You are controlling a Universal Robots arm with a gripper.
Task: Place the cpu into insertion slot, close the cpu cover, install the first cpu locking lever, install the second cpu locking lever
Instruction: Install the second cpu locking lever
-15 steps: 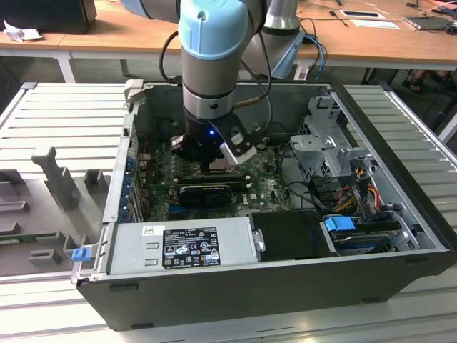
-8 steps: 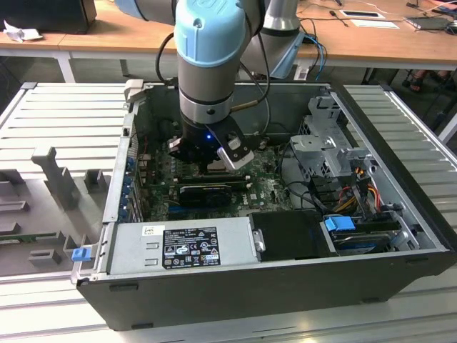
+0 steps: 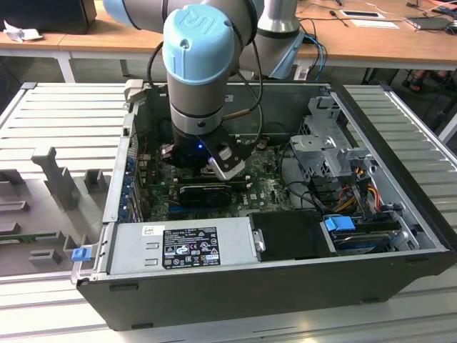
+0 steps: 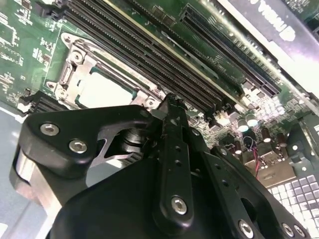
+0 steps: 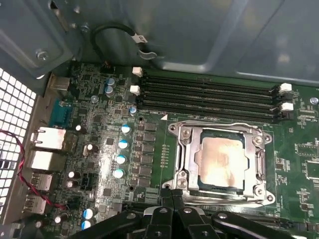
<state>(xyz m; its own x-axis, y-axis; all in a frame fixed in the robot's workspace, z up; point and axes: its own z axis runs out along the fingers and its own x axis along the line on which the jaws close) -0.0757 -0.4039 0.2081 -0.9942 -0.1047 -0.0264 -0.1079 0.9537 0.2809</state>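
Observation:
The cpu (image 5: 222, 159) lies flat in the insertion slot (image 5: 264, 191) on the green board, its dull metal top facing up. The silvery cpu cover (image 5: 187, 149) lies closed over it, framing the chip through its window. A thin wire lever (image 5: 219, 123) runs along the socket's side nearest the memory slots. My gripper (image 5: 172, 191) is shut, its tips at one corner of the socket, with nothing visible between them. In the second wrist view the cpu (image 4: 102, 92) and cover (image 4: 75, 52) sit just beyond the gripper (image 4: 172, 102). In the exterior view the gripper (image 3: 218, 166) reaches down into the computer case.
Long black memory slots (image 5: 209, 92) run beside the socket. A black graphics card (image 3: 203, 193) sits near the gripper, with a power supply (image 3: 186, 243) in front. Drive cages and cables (image 3: 335, 157) crowd the exterior view's right. The case wall (image 3: 285, 289) surrounds the board.

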